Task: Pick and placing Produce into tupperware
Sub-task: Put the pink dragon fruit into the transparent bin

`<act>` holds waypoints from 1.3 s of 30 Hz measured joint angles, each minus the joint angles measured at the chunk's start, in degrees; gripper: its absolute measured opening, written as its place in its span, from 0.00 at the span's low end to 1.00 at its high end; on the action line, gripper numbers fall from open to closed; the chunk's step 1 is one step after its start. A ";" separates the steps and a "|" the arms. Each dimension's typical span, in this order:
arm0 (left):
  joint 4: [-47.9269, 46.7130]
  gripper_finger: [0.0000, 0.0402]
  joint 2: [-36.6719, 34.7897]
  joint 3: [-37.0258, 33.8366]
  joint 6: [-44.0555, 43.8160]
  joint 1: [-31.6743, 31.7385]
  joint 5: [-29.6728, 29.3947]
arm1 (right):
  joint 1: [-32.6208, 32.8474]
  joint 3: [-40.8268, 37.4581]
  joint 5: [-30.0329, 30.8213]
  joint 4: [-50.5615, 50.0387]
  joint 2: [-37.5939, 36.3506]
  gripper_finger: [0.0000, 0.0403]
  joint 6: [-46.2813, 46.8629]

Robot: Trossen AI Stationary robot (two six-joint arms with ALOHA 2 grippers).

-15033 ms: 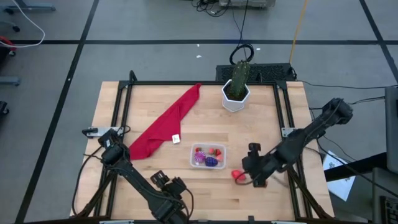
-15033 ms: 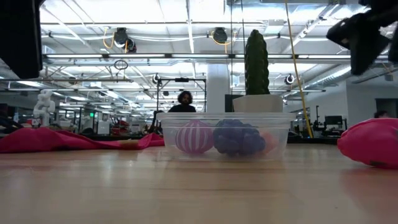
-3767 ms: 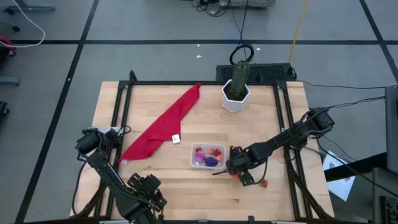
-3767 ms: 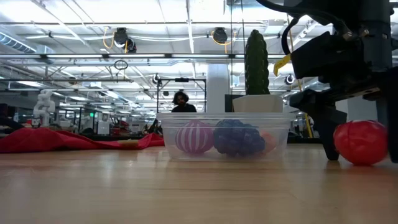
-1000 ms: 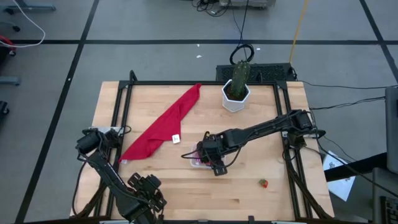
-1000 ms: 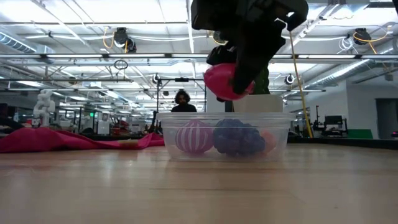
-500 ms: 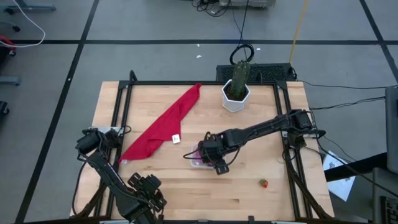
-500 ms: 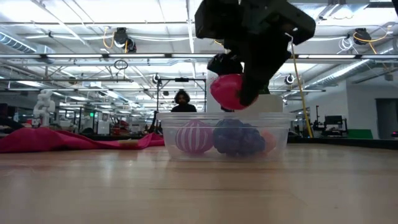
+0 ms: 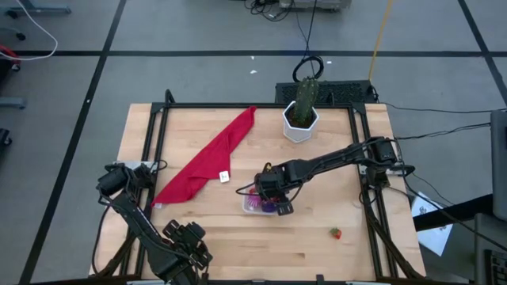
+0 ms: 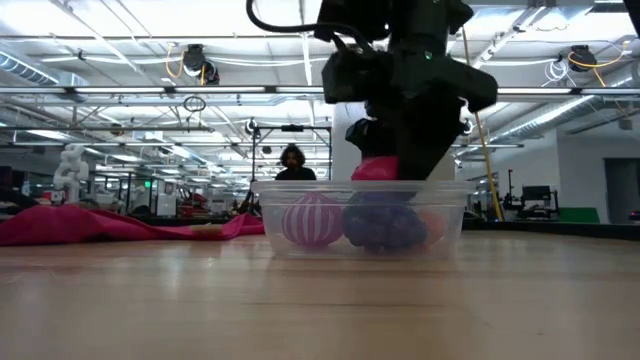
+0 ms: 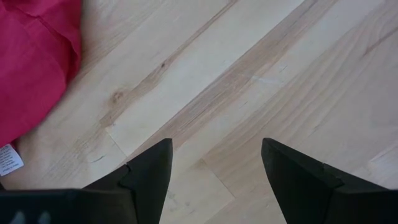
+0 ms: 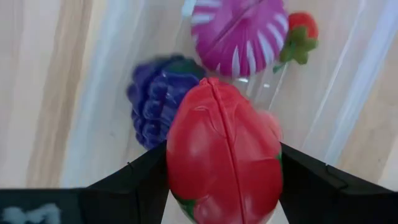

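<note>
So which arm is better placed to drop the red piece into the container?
The right: its gripper already holds the red produce directly over the tupperware. The left gripper is open near the table's front-left corner.

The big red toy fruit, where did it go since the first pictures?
The right gripper picked the big red toy fruit up off the table and carried it left, over the clear plastic container, now lowering it in. The left gripper pulled back. The red cloth, cactus pot and small strawberry stayed.
</note>
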 joint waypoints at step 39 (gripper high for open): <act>0.02 0.63 0.00 0.00 0.05 0.00 -0.47 | 0.03 -0.95 0.22 1.81 -0.22 0.59 -2.08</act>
